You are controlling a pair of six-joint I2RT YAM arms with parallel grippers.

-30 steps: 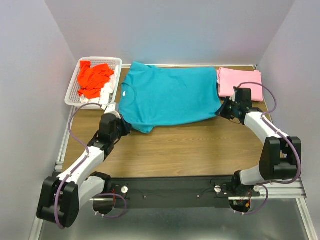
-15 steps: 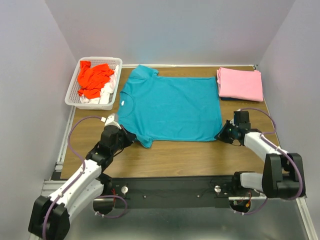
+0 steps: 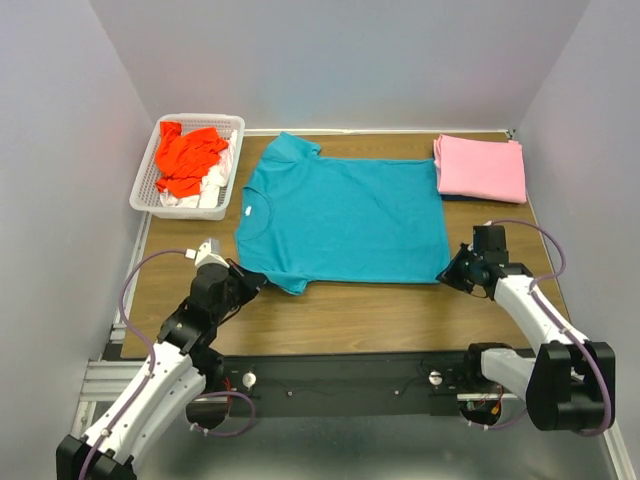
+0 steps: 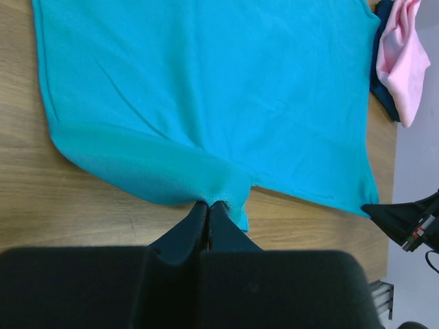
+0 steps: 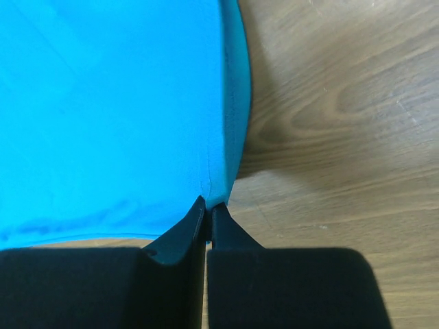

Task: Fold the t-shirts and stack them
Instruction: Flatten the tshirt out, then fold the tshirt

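Observation:
The teal t-shirt point(image 3: 345, 220) lies spread flat across the middle of the table, neck to the left. My left gripper point(image 3: 256, 282) is shut on its near sleeve, which shows bunched at the fingertips in the left wrist view point(image 4: 209, 203). My right gripper point(image 3: 447, 275) is shut on its near hem corner, seen in the right wrist view point(image 5: 208, 204). A folded pink t-shirt point(image 3: 480, 167) lies at the back right and also shows in the left wrist view point(image 4: 405, 58). The orange-red t-shirt point(image 3: 188, 155) and the white t-shirt point(image 3: 213, 182) lie crumpled in the basket.
The white lattice basket point(image 3: 145, 172) stands at the back left corner. Bare wood table point(image 3: 370, 310) runs between the teal shirt's near edge and the arm bases. Grey walls close the left, back and right sides.
Both grippers pulled the teal shirt toward the near edge and apart, so it now lies flatter and straighter. Both arms drew back toward their bases.

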